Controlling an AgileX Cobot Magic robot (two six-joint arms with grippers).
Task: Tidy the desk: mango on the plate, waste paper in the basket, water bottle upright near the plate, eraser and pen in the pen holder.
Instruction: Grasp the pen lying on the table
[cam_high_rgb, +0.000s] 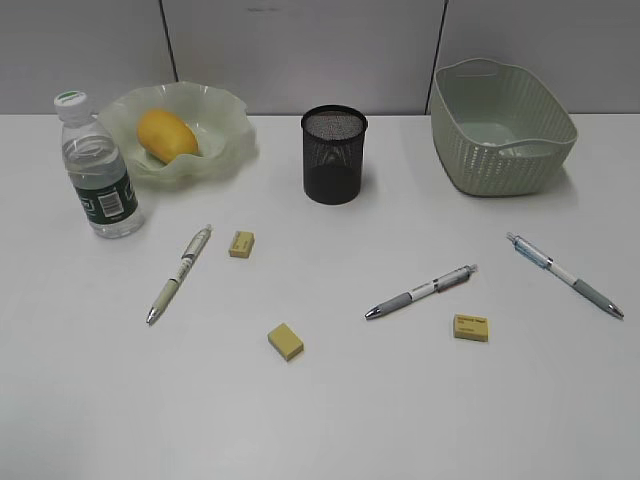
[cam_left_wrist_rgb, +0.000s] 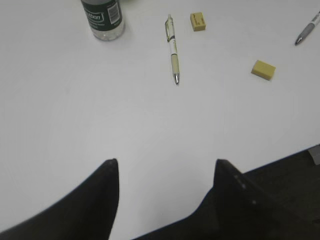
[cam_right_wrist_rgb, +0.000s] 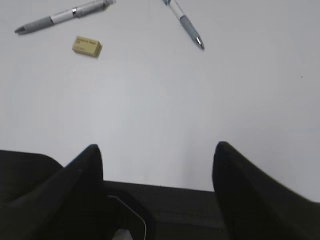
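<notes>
Both hands — left (cam_left_wrist_rgb: 165, 200), right (cam_right_wrist_rgb: 157, 190) — open, empty. Pens (cam_high_rgb: 181, 272) lie flat on surface (cam_high_rgb: 330, 420) — likely pinch slip; erasers (cam_high_rgb: 285, 341) may skid.

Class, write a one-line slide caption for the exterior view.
Mango on plate, bottle upright; three pens, three erasers lie around the pen holder.

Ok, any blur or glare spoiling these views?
Exterior view: sharp, even light, soft shadows beside the pen holder and water bottle. Left wrist view: the left gripper is a dark blur. Right wrist view: the right gripper likewise; desk slightly washed out.
</notes>
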